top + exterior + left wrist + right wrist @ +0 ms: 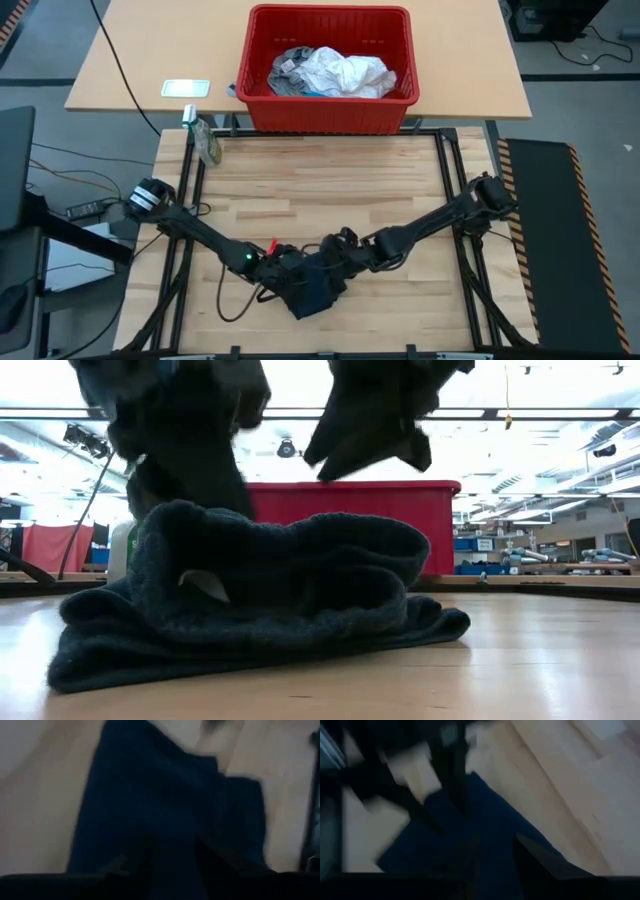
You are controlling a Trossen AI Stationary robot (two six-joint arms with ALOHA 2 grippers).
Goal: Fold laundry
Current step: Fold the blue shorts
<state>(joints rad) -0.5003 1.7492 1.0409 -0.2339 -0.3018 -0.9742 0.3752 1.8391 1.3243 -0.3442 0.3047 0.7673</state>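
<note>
high view: I've got both arms converged at the near edge of the tabletop (320, 180), over the dark navy garment (312, 288) bunched there.
high view, left gripper (285, 268): at the garment's left side, on or just above the cloth; can't tell if the fingers are apart or clamped.
high view, right gripper (340, 255): at the garment's upper right edge; can't tell finger state either.
high view, rest of laundry: white garment (345, 72) and grey garment (288, 72) sit in the red basket (328, 112) on the far table, well apart from the arms.
low view: navy garment (270, 595) lies on the tabletop as a thick rumpled double layer, upper layer humped, small pale tag showing. Two dark shapes hang above it, grippers or lifted cloth, can't tell which. Red basket (400, 520) behind.
left wrist view: navy garment (165, 805) fills most of the frame, bare wood either side; own fingers too dark to read.
right wrist view: navy garment (480, 840) right under the fingers, wood beyond; grip unreadable.
step, my judgement: mid-fold on the navy piece.
doing it well: I'd pinch both corners of one edge, carry them level and together, lay edge on edge, then press out the hump so it lies flat.
risk: uneven lift drags the bottom layer and skews the fold.
</note>
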